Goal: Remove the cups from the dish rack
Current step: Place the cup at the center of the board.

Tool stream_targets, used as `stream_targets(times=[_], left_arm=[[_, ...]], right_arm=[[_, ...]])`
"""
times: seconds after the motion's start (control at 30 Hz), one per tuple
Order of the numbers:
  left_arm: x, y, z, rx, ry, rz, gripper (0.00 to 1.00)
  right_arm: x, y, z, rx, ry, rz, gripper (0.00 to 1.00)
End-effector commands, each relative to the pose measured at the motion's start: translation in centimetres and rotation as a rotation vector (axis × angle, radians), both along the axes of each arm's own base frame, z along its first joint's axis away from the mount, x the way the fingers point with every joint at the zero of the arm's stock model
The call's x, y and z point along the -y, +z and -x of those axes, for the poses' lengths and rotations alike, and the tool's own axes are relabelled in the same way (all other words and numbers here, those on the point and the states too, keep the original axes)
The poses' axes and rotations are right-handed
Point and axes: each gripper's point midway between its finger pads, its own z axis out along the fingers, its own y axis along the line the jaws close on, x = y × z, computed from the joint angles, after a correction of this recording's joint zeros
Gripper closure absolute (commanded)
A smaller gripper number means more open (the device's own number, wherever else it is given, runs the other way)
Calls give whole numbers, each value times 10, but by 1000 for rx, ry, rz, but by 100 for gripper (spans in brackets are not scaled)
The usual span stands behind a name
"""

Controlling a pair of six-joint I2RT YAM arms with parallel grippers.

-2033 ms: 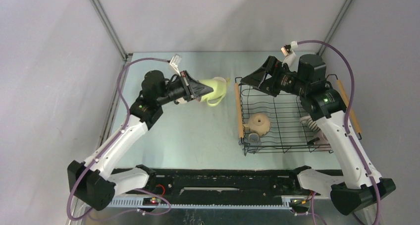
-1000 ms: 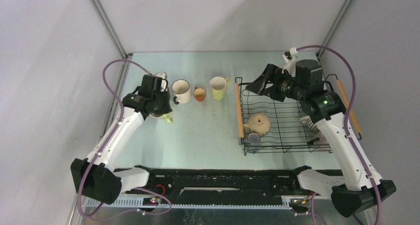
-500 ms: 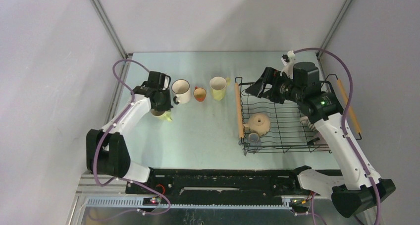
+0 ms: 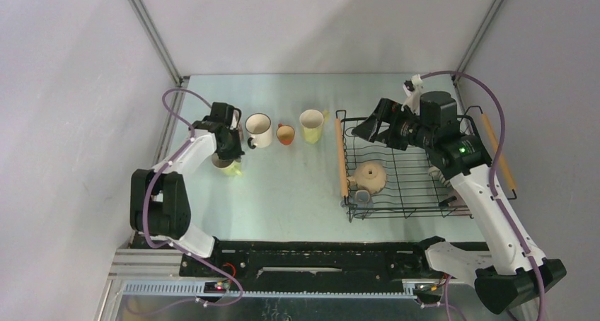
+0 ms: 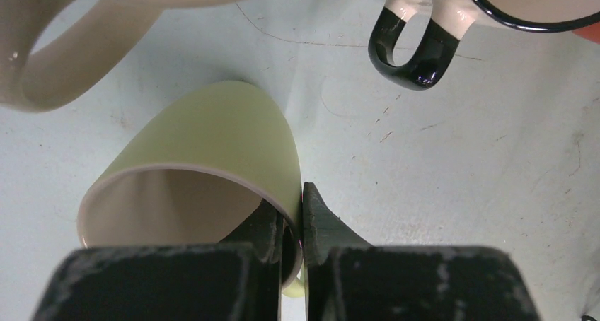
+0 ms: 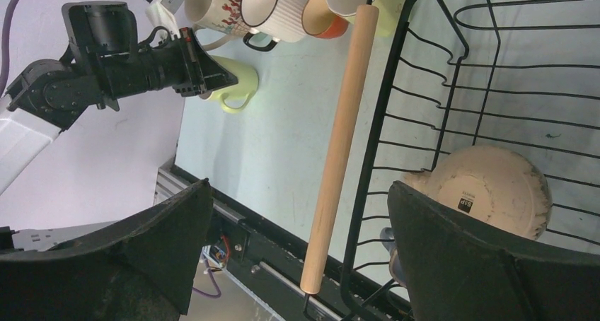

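- Pinching the rim wall of the pale yellow-green glazed ceramic mug with the left gripper, one finger inside the mouth and one outside, shut hard on the thin wall. Judging this the surest purchase, since the handle is pointing away.
- Holding that mug tilted, mouth toward the wrist, low over the pale green table top. Not possible to tell whether the body is touching the surface yet.
- Placing it at the left end of the table, just in front of the row of unloaded cups: the cream ribbed mug with black rim and handle, the small orange-red cup and the pale yellow tumbler-shaped cup. Judging this spot chosen to group the unloaded pieces well apart from the rack.
- Hovering with the right gripper spread fully wide and carrying nothing, above the far left corner of the black wire dish rack, beside its light wooden rod handle. Judging this a ready stance for the next pick.
- Noting inside the rack the round tan cup, lying base-up on the wires, and the small grey cup at the near left corner. Judging the unloading partly done.
- Flagging a risk: releasing the tilted mug could let it roll toward the black-handled neighbour.
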Motion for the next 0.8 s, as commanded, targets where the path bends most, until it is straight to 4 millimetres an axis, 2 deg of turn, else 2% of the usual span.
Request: stream_targets(times=[0.0, 0.13, 0.57, 0.77], left_arm=[[-2, 23, -31, 102, 16, 4, 100], [-2, 23, -39, 101, 26, 6, 99], [-8, 29, -52, 113, 51, -17, 73], [-6, 36, -52, 129, 46, -6, 68]], right_arm=[[1, 8, 0, 52, 5, 3, 0], [0, 7, 0, 49, 8, 3, 0], [0, 7, 2, 46, 7, 6, 0], [-1, 6, 3, 43, 10, 4, 0]])
